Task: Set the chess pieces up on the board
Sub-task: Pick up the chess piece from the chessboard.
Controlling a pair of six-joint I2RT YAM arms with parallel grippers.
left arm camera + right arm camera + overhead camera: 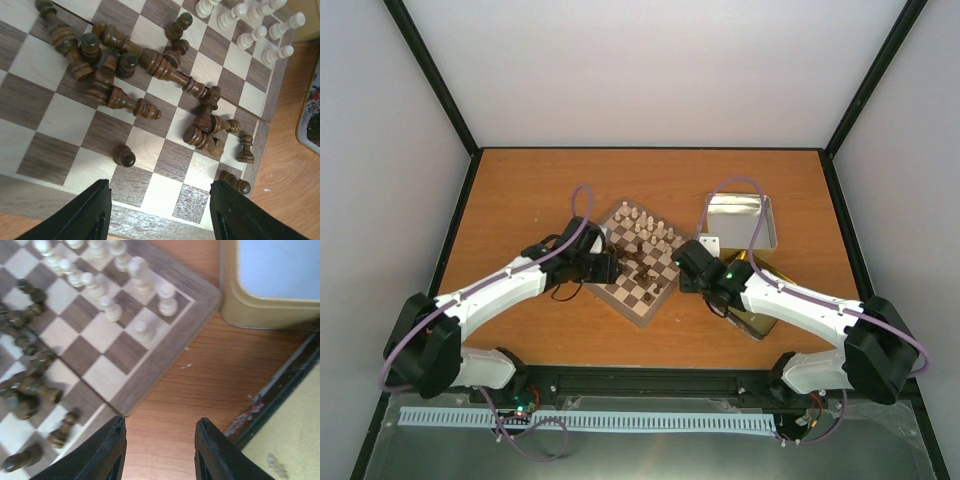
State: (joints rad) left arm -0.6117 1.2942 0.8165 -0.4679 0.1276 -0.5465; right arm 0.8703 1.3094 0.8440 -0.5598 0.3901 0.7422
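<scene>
Nearest the left wrist lens: left gripper (160, 186), black fingers parted, nothing between, poised over the near rim of the small square wooden chessboard with brown and cream checks (160, 225). Just ahead, slightly toward the left finger, one seemingly upright dark brown pawn (124, 156), apart from the rest. Farther ahead, dark brown wooden chess pieces (160, 67) in a tumbled heap mid-board, mostly on their sides, long axes diagonal from far-left to near-right, so askew to the closing line of the jaws. Cream-coloured wooden chessmen (257, 32) upright at the far right corner.

From the right wrist: right gripper (160, 432), likewise parted and empty, over bare orange-brown wooden table (200, 375) just off the board's corner, near a gold rectangular metal tin (250, 315); heap off to its left.

From above: left arm (490, 295) and right arm (800, 305) bent inward, wrists flanking the board. Left judged nearer; probably a short reach forward onto the pawn, or a wrist turn for a lying piece.
</scene>
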